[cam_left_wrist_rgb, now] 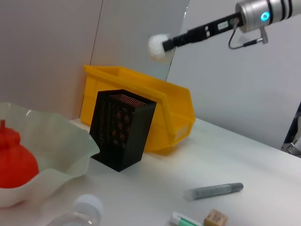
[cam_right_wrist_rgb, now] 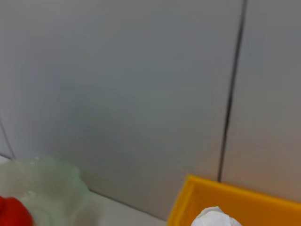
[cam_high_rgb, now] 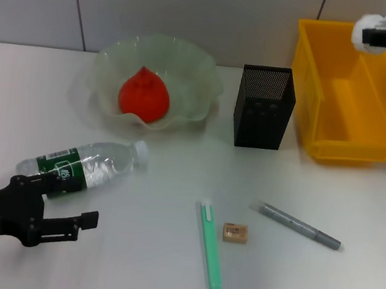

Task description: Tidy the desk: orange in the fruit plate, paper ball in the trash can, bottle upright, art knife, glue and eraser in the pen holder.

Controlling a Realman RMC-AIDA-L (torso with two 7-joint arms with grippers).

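Crumpled paper ball (cam_high_rgb: 368,30) pinched in right tool (cam_high_rgb: 377,34) (above glossy yellow trash can (cam_high_rgb: 325,97)).

Evenly and softly lit from above, bright without harsh glare. Faint, short shadows under the pen holder (cam_high_rgb: 264,107) and trash can (cam_high_rgb: 351,93). Small highlights on the bottle (cam_high_rgb: 85,164). Slight softness throughout; right wrist view noticeably blurred.

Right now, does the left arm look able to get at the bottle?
Probably yes. The left gripper sits open beside the bottle, which lies on its side on the table with nothing between them. The right gripper holds the paper ball above the trash can.
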